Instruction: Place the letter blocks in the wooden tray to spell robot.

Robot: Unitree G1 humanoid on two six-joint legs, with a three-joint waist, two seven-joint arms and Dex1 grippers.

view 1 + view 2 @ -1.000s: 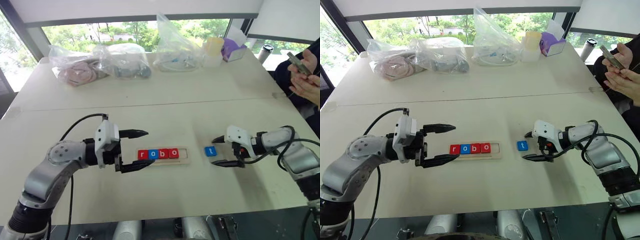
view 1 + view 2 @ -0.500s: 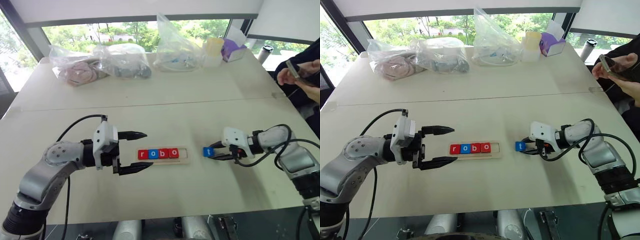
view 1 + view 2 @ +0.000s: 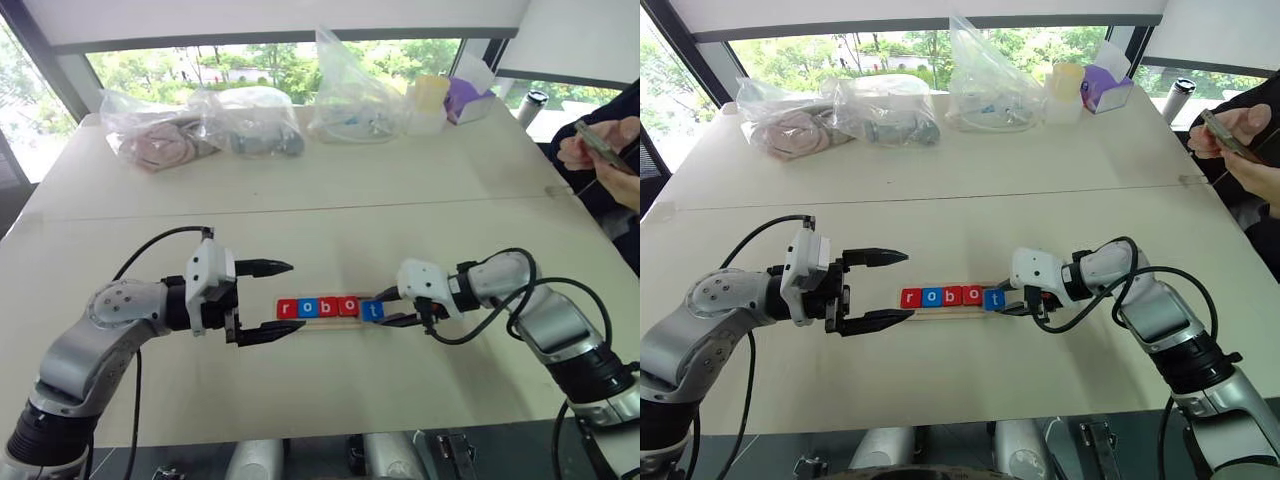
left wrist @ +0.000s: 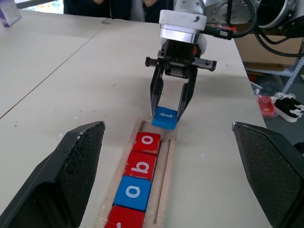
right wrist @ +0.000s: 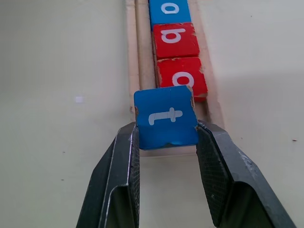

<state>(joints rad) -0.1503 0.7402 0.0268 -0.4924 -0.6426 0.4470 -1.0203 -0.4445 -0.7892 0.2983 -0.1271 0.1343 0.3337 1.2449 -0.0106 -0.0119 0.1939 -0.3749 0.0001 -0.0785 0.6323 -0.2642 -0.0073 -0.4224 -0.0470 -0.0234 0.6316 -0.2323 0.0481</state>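
Note:
The wooden tray [image 3: 322,323] lies mid-table holding a red r [image 3: 286,309], a blue o [image 3: 306,308], a red b [image 3: 326,307] and a red o [image 3: 346,306] in a row. My right gripper [image 3: 380,310] is shut on the blue t block [image 5: 166,116], gripped by its two side edges. It holds the block tilted over the tray's right end, just past the red o [image 5: 183,77]; I cannot tell whether it touches the tray. My left gripper [image 3: 297,297] stands open at the tray's left end, its wide fingers [image 4: 78,166] holding nothing.
Several clear plastic bags [image 3: 250,120] line the table's far side, with a pale cup [image 3: 428,100] and a purple box [image 3: 465,98] to their right. A person's hands with a phone [image 3: 600,150] are at the right edge. Bare tabletop surrounds the tray.
My right gripper has shut on the blue t block and carried it left from the open table to the tray's right end. The left arm has kept still.

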